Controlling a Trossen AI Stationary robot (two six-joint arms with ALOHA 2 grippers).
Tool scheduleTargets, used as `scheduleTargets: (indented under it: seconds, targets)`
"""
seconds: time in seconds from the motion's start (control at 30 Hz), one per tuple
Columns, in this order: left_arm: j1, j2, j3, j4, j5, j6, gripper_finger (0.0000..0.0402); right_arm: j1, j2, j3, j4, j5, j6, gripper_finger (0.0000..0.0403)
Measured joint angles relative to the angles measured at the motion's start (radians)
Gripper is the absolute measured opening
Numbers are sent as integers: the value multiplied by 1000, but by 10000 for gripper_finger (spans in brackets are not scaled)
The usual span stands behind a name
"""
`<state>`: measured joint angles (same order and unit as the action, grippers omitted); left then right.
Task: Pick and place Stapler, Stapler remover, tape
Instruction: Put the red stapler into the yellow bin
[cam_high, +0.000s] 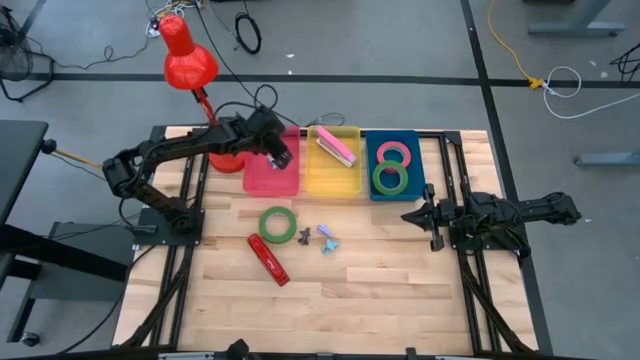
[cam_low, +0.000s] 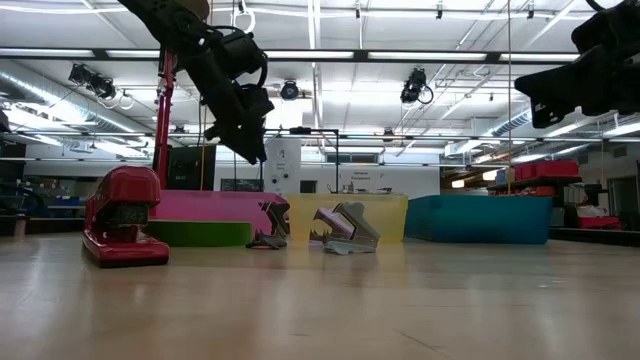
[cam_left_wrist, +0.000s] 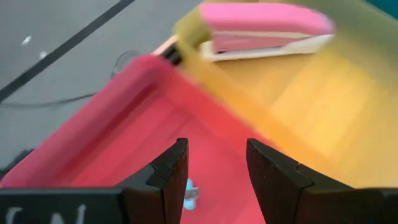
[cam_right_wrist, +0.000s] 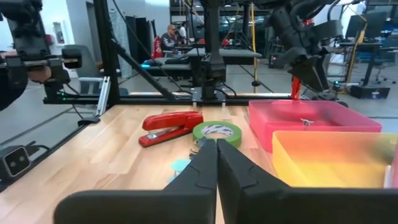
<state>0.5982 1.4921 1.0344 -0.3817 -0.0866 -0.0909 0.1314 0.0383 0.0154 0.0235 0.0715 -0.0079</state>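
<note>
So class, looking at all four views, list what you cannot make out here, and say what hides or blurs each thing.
- Pink bin floor, high view: partly covered by the left pincer.
- Small object in it, left wrist view: blurred, partly behind a finger.
- Green tape, low view: partly behind the red stapler.
- Blue bin contents, low view: hidden by its wall.
- Pink stapler, right wrist view: cut off by the edge.

A glossy red stapler sits on the pale wooden table, seen end-on. Just beside it lies a flat green ring of tape, in front of a low pink plastic tray. A yellow tray and a teal tray continue the row. Three small staple removers stand before the yellow tray, a dark one, a lilac one and a light blue one. The left arm's dark pincer hangs above the pink tray, fingers parted with nothing between them. The right arm shows at the upper corner.
</note>
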Motion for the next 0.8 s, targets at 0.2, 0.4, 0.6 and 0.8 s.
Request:
scheduleTargets:
  seconds: [0.2, 0.4, 0.6, 0.8]
  targets:
    - [-76, 0, 0, 44, 22, 35, 167, 0, 0, 0, 0, -5, 0, 17]
    - [-158, 0, 0, 49, 22, 37, 167, 0, 0, 0, -1, -6, 0, 18]
    - [-265, 0, 0, 49, 77, 67, 167, 0, 1, 0, -1, -9, 0, 17]
    - [-397, 0, 0, 48, 188, 185, 167, 0, 1, 0, -1, -9, -1, 17]
